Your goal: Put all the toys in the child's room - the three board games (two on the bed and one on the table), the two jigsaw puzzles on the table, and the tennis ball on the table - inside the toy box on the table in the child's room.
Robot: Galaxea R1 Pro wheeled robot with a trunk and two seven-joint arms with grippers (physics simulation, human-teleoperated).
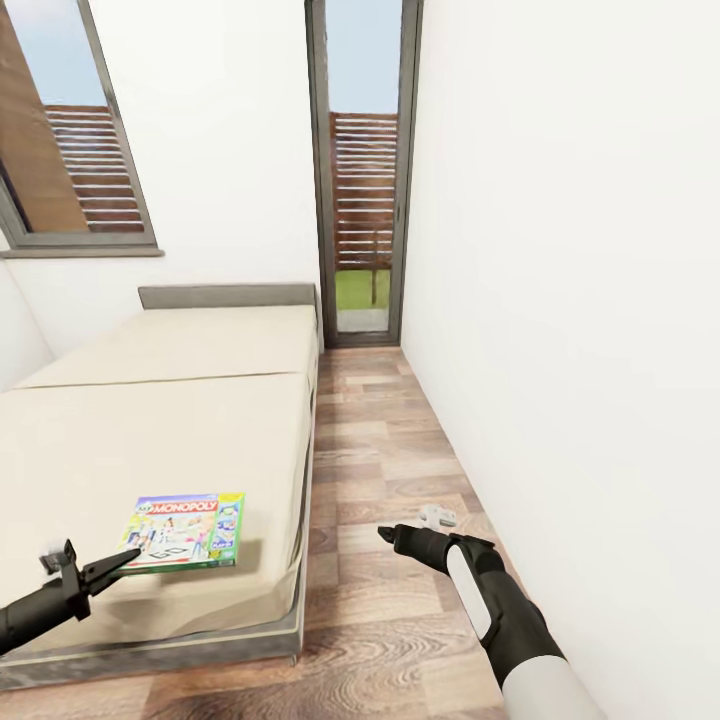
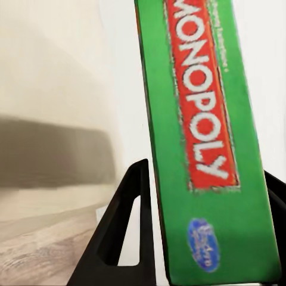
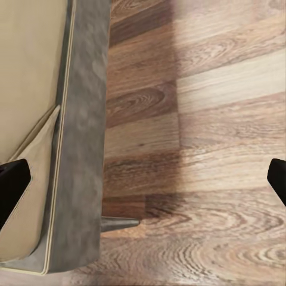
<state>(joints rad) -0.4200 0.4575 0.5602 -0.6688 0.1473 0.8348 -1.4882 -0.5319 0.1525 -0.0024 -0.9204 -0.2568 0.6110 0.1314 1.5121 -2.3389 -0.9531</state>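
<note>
A green-edged Monopoly board game (image 1: 190, 530) is held up just above the bed near its foot corner, its near left edge taken by my left gripper (image 1: 128, 558). In the left wrist view the box's green lettered side (image 2: 208, 149) stands between the two black fingers (image 2: 122, 220), which are shut on it. My right gripper (image 1: 388, 534) hangs open over the wood floor beside the bed, its fingertips (image 3: 12, 185) far apart and nothing between them. The bed's grey frame (image 3: 83, 119) and a mattress corner (image 3: 30, 71) appear in the right wrist view.
A narrow strip of wood-plank floor (image 1: 390, 450) runs between the bed and the white wall (image 1: 580, 300) on the right. A tall dark-framed glass door (image 1: 362, 170) closes the far end. A window (image 1: 70, 130) sits above the grey headboard (image 1: 228, 295).
</note>
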